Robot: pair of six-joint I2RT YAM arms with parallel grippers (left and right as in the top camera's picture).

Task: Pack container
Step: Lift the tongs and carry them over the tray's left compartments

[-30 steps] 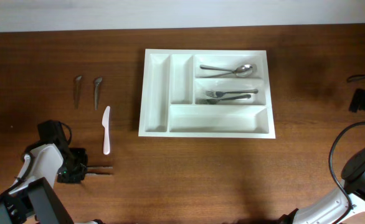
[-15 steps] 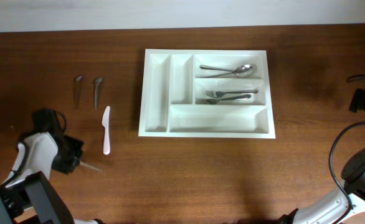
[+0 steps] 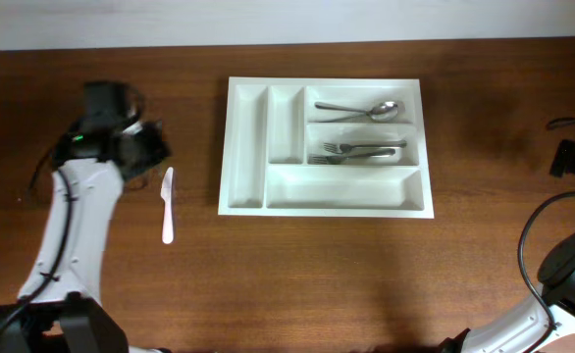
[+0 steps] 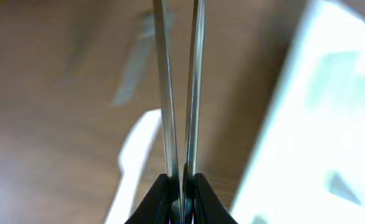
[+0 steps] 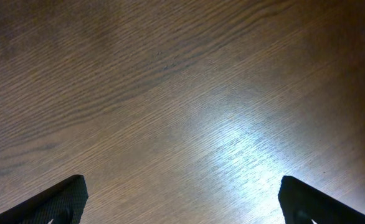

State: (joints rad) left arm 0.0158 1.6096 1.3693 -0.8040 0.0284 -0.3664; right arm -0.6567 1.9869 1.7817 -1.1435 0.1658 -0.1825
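container (image 3: 327, 210): centre of table (image 3: 297, 279), lying flat; likely light, stiff, slick plastic; take by outer rim
contents: spoon (image 3: 361, 109), forks (image 3: 358, 151); loose, would slide if tilted
knife (image 3: 167, 204): just left of container
left gripper (image 4: 178, 25): near-closed, holding two thin metal sticks
right gripper (image 5: 182, 202): wide, empty

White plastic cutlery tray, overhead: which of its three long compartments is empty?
The longest compartment, along the lower edge of the white plastic cutlery tray in the overhead view. The top one holds a silver metal spoon, the middle one silver metal forks.
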